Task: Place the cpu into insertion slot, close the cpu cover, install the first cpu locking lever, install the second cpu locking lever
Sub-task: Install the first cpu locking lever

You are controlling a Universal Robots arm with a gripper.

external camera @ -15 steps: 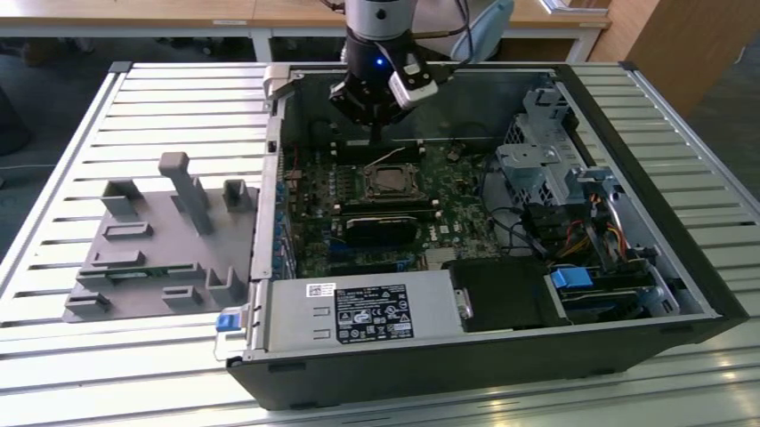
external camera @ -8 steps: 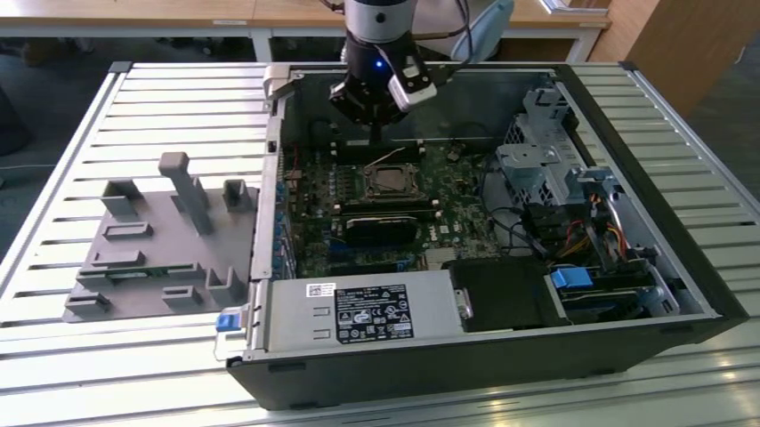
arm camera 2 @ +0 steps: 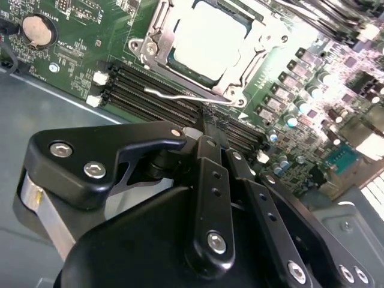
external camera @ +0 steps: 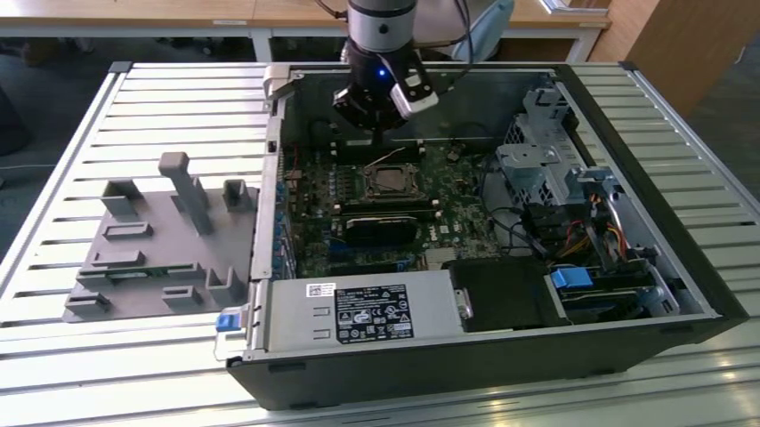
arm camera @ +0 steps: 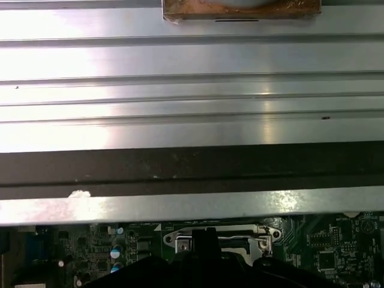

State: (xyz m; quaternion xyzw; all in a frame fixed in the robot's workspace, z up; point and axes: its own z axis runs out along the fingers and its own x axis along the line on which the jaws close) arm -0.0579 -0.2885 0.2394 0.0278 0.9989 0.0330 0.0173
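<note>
Apparently the lever step was in hand: the end effector, fingers pinched narrow, sat at the locking lever just ahead; latching likely wanted a steady press.

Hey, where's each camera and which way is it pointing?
Exterior view: off the arm, looking down into the computer case; arm and gripper show.
Second wrist view: behind the gripper, facing the cpu.
First wrist view: at the wrist, facing over the case wall toward the slatted table.
Shared: both wrist views catch the cpu cover.
</note>
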